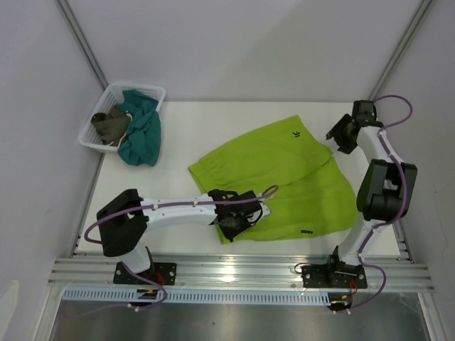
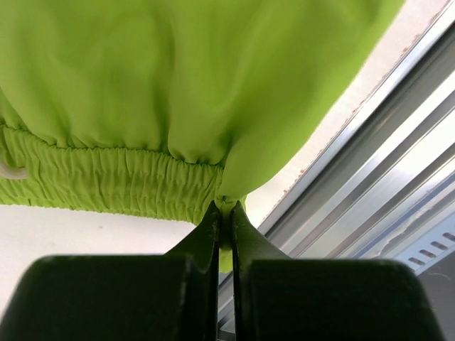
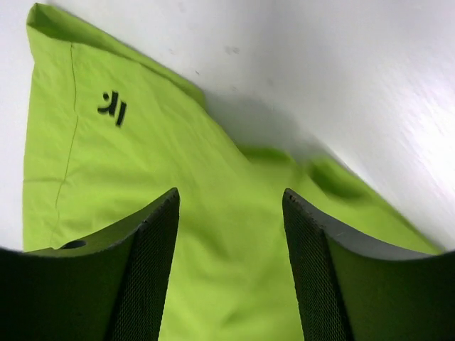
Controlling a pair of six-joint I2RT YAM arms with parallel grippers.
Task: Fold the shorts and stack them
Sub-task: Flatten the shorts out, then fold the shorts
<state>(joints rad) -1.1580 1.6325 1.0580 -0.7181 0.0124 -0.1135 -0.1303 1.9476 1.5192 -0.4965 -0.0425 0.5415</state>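
Pinching shorts (image 1: 284, 177), left claw (image 2: 226, 217).

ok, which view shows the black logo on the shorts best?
Right wrist: the logo is large and sharp on the shorts. Top external shows it only as a tiny mark. Left wrist shows just the waistband and fabric, no logo.

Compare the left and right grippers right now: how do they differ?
The left gripper has its jaws shut on the waistband of the shorts; the right gripper has its jaws open, holding nothing. The left sits at the near edge of the shorts, the right by their far right corner, near the logo. Both are black.
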